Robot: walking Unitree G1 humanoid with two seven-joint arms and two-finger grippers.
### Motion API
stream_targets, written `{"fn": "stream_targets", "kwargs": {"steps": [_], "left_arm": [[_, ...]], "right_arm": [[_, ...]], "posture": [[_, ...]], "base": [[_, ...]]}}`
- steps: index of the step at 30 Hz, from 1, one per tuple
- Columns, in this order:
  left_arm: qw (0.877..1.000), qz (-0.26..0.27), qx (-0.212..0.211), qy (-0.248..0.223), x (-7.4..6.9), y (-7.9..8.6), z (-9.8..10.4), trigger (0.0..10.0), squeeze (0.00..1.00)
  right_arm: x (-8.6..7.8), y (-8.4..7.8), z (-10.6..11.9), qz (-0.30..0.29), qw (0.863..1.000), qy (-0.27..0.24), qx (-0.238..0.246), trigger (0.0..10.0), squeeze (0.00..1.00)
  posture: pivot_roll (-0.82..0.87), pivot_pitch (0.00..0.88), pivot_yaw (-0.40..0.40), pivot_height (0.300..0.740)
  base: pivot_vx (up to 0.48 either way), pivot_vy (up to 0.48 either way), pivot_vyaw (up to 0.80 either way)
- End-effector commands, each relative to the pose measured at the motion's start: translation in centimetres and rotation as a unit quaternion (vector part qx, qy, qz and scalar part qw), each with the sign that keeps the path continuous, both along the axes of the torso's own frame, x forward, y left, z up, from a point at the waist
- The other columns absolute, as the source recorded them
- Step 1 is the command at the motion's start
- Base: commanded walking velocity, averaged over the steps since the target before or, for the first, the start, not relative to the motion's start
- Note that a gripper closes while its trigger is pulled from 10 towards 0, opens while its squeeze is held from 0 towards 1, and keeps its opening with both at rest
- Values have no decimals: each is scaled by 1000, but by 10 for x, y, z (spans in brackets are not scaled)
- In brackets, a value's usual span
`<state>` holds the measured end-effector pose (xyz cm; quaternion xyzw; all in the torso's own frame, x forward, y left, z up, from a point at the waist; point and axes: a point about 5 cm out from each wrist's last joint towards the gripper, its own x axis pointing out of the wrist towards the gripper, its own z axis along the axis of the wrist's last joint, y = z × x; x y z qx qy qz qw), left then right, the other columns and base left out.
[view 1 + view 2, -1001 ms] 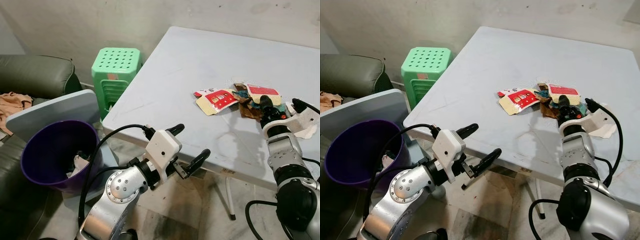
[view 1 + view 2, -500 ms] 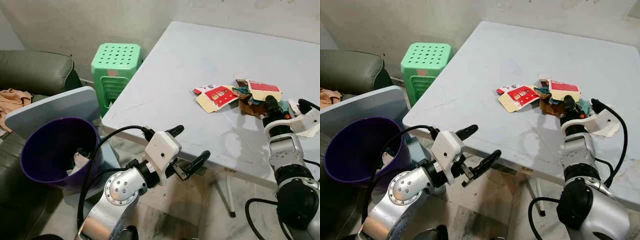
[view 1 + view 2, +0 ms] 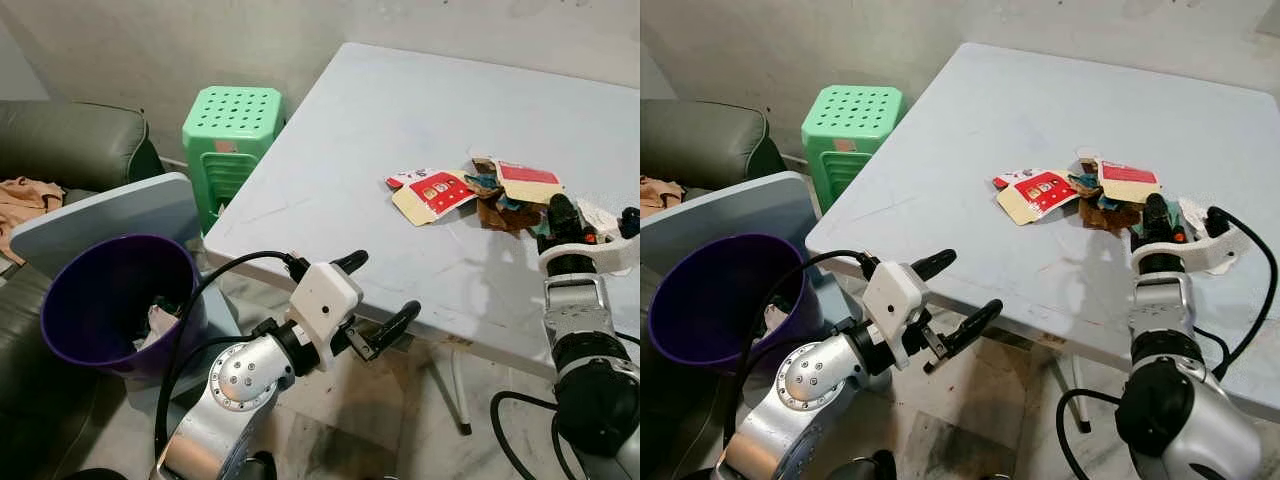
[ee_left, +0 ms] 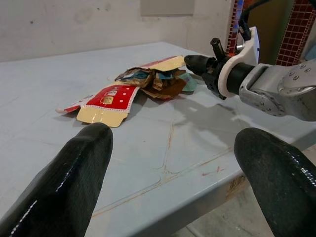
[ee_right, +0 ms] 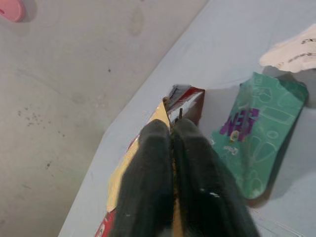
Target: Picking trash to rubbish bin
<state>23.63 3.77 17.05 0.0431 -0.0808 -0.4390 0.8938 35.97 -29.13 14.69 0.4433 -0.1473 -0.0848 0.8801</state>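
On the pale grey table [image 3: 340, 190], beside the round purple plastic bin [image 3: 110, 300], a flattened red-and-cream carton [image 3: 432, 196] lies long axis toward the wrapper pile, the right gripper [image 5: 170, 148] fingers pressed together, the left gripper [image 3: 378, 300] fingers apart.

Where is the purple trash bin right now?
In the left eye view, the purple bin sits on the robot's left, below the table's corner, beside the green stool and the left gripper.
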Motion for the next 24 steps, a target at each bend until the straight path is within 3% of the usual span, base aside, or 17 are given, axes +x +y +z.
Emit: {"fn": "stream_targets", "kwargs": {"steps": [1, 9, 11, 16, 17, 18, 19, 24], "left_arm": [[1000, -6, 0, -4, -2, -2, 2, 10000, 0], [1000, -6, 0, -6, 0, -1, 3, 10000, 0], [1000, -6, 1, -6, -1, -1, 2, 10000, 0], [1000, -4, 1, -7, 0, -1, 2, 10000, 0], [1000, -4, 1, -8, 0, -2, 2, 10000, 0], [1000, -4, 1, -8, 0, -2, 2, 10000, 0], [1000, -3, 1, -9, 1, -2, 2, 10000, 0], [1000, 4, 1, -13, 3, 0, 3, 10000, 0]], "right_arm": [[-4, -2, -7, -2, 1000, 5, 10, 0, 0], [-5, -1, -9, 3, 1000, -9, 25, 0, 0], [-5, 1, -5, 16, 998, -43, 36, 0, 0], [-3, 5, -2, 43, 996, -65, 49, 0, 0], [-2, 7, -1, 56, 995, -70, 50, 9098, 0], [-2, 7, -1, 56, 995, -70, 50, 9098, 0], [-3, 8, -1, 64, 993, -83, 47, 10000, 0], [-7, 21, 3, 130, 982, -139, 12, 10000, 0]], "posture": [[51, 177, -4, 740], [54, 176, -3, 740], [54, 176, -3, 740], [56, 170, -6, 740], [58, 168, -9, 740], [58, 168, -9, 740], [58, 165, -11, 740], [54, 157, -14, 740]], "base": [[0, 0, 0], [0, 0, 0], [0, 0, 0], [0, 0, 0], [0, 0, 0], [0, 0, 0], [0, 0, 0], [0, 0, 0]]}}
